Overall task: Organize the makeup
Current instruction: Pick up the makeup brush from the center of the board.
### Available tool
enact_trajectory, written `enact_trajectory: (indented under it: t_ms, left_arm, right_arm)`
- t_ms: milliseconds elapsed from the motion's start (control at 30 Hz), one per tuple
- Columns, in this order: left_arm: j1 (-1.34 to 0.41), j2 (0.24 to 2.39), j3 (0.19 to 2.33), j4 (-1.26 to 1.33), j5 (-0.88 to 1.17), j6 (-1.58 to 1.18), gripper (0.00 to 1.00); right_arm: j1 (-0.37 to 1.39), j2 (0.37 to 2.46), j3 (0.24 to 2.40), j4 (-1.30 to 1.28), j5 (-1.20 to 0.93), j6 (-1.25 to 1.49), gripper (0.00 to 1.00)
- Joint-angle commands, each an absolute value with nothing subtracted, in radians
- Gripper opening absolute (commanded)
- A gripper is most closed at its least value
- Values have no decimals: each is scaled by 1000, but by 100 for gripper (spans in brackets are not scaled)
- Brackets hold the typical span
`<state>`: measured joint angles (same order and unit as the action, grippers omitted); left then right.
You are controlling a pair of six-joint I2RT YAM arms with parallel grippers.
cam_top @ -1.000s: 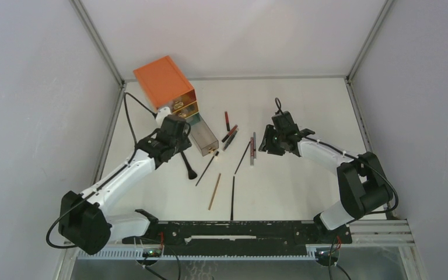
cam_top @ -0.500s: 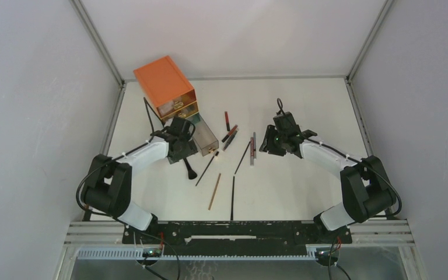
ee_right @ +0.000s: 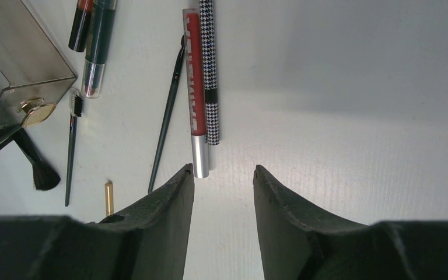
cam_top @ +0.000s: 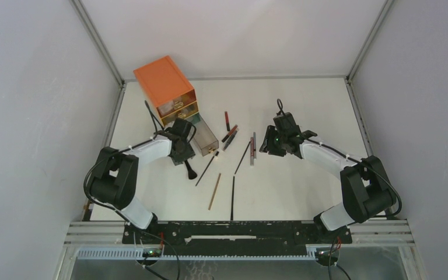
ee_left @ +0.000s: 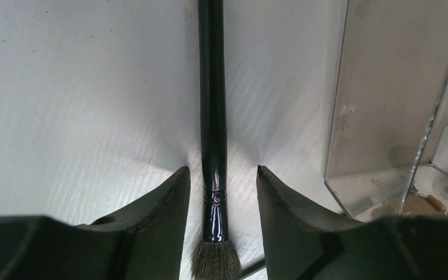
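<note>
The makeup lies scattered mid-table. My left gripper (cam_top: 184, 155) is open and low over a black brush (cam_top: 189, 165). In the left wrist view the brush's handle (ee_left: 212, 111) runs between the open jaws (ee_left: 219, 170), untouched, with its bristles (ee_left: 213, 261) at the bottom. My right gripper (cam_top: 268, 147) is open and empty. In its wrist view (ee_right: 223, 169) the silver end of a clear red tube (ee_right: 195, 105) lies just ahead of the left fingertip, with a houndstooth pencil (ee_right: 209, 70) beside it. A thin black brush (ee_right: 166, 125) lies to the left.
An orange three-drawer box (cam_top: 164, 86) stands at the back left, with one clear drawer (cam_top: 204, 137) pulled out beside the left gripper (ee_left: 385, 111). Red and dark pencils (cam_top: 230, 135), a wooden pencil (cam_top: 214, 191) and a black pencil (cam_top: 233, 197) lie on the white table.
The left arm folded its elbow in, and its gripper came down over the black brush. The right arm has barely moved.
</note>
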<state>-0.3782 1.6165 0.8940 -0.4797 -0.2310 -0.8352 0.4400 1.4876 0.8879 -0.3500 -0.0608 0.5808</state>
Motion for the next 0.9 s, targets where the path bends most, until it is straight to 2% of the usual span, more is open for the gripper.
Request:
enact_trajectory:
  t_ms: [0,167,267,367,633,867]
  left_arm:
    - [-367,1673,885,-523,-240,-865,48]
    - [-367,1615,887,-548,-234,-874,31]
    - [-366,1537,887,-568,-227,-875,16]
    - [-367,1440,890,-574,-192,-873,9]
    - [-386,1251,963,-581,-9,-869,8]
    - [-387,1333,1078,-533,126,-865,10]
  right_arm:
    - [440,1460,887,-327,-62,575,50]
    - [440,1460,887,-330,-60,574,49]
    - [440,1457,887,-330,-61,572,49]
    - [439,1453,887,-332,-58,570,49]
    - [439,1457,882,-315,-58,582,49]
    - [441,1448,882,-325,-49,584,49]
